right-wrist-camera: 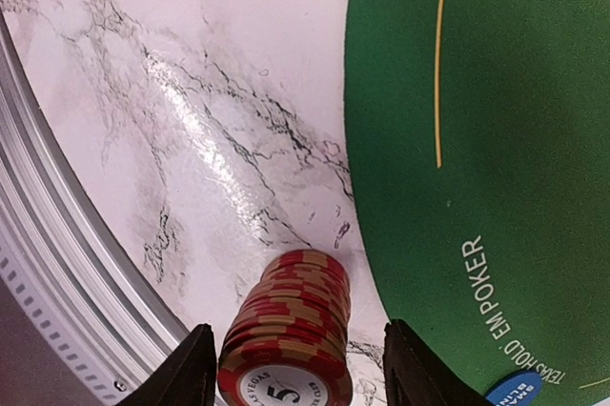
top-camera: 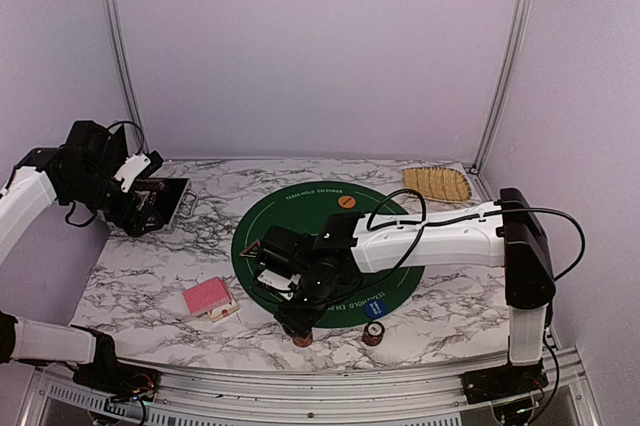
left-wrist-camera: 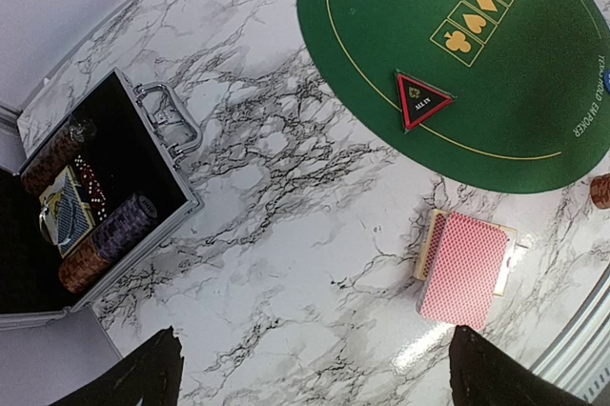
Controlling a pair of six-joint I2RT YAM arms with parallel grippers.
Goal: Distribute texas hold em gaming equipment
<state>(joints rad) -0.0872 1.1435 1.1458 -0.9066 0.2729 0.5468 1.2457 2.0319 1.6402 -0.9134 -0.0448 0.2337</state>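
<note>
A stack of red-and-white poker chips (right-wrist-camera: 291,330) stands on the marble just off the green mat (right-wrist-camera: 496,139). My right gripper (right-wrist-camera: 297,368) is open and straddles it: the left finger is almost against the stack, and a gap shows at the right finger. The same stack (top-camera: 302,338) sits under the right gripper (top-camera: 300,321) near the front edge. My left gripper (left-wrist-camera: 315,377) is open over bare marble, holding nothing. Red-backed cards (left-wrist-camera: 464,268) lie on their box. The black triangular button (left-wrist-camera: 424,99), orange disc (top-camera: 346,202) and blue disc (top-camera: 374,308) lie on the mat.
The open black-and-silver case (left-wrist-camera: 105,187) at the left holds more chip rolls (left-wrist-camera: 124,225). A second chip stack (top-camera: 373,334) stands right of the first. The tan woven tray (top-camera: 437,184) lies at the back right. A metal rail (right-wrist-camera: 57,263) runs along the table's front edge.
</note>
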